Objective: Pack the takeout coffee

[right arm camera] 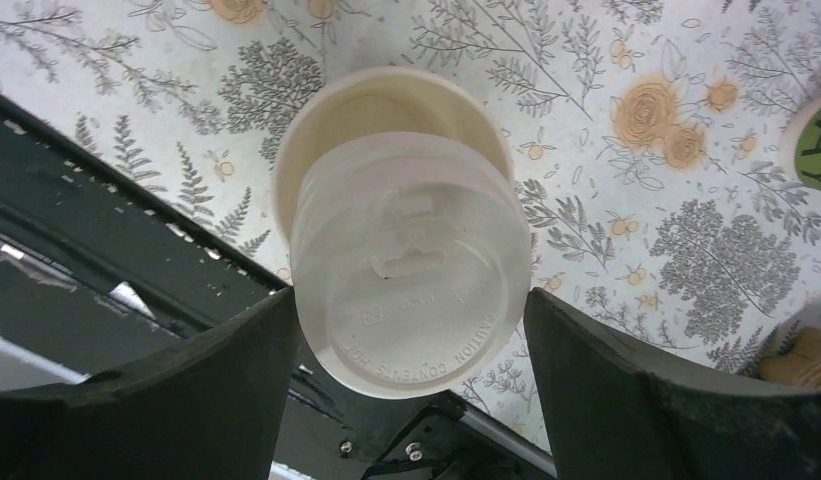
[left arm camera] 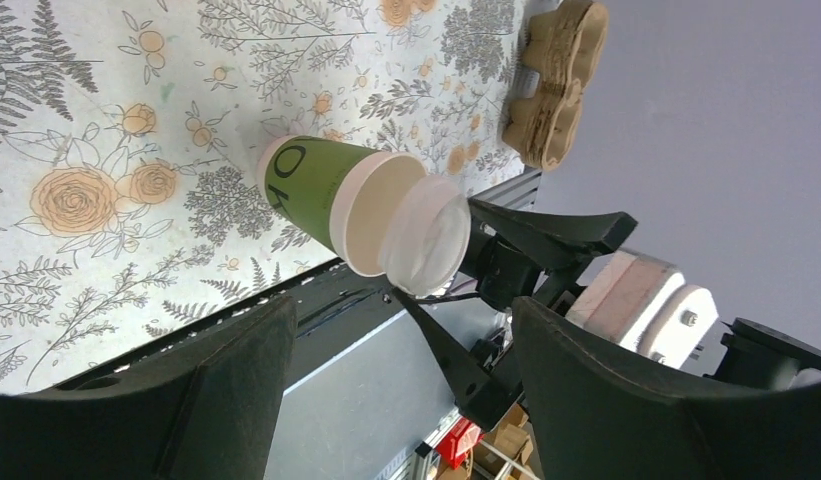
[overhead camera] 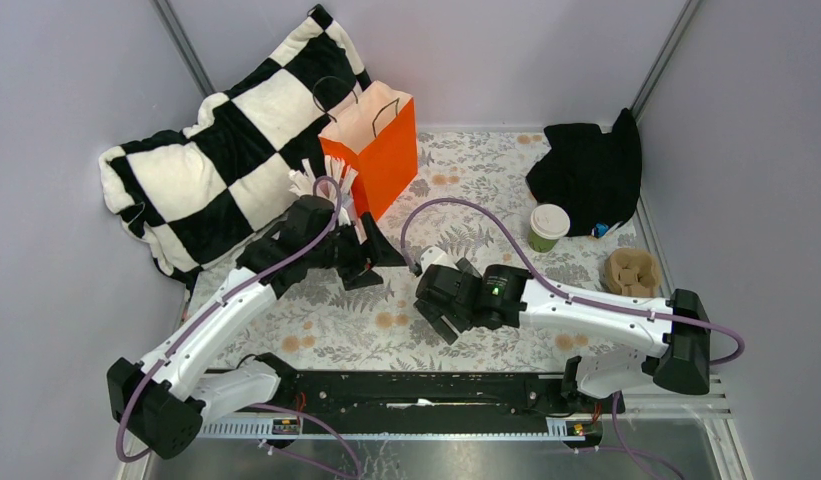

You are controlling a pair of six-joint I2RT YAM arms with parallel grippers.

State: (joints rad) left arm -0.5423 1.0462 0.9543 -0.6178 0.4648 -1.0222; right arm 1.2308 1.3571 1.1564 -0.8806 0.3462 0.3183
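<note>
One green cup (left arm camera: 311, 190) stands on the floral desk (overhead camera: 326, 335) between the two hands, its mouth partly uncovered: the white lid (right arm camera: 411, 270) sits raised and tilted, off-centre over the rim. The right hand (right arm camera: 408, 302) has its fingers set wide, meeting the lid's edge on both sides and clamping it. From above, this cup is almost wholly hidden beneath that hand. Raised lettering on the lid reads "CAUTION CONTENTS", the rest too faint to make out; black strokes on the cup's side are cut off and unreadable. The left hand (left arm camera: 401, 310) faces the cup from near, fingers apart, holding nothing. The second cup (overhead camera: 549, 225), lid seated, stands well apart to the right, near a black cloth (overhead camera: 586, 165) and a cardboard carrier (overhead camera: 631, 272). An orange bag (overhead camera: 381, 150) stands at the back beside a chequered pillow (overhead camera: 216, 160)
</note>
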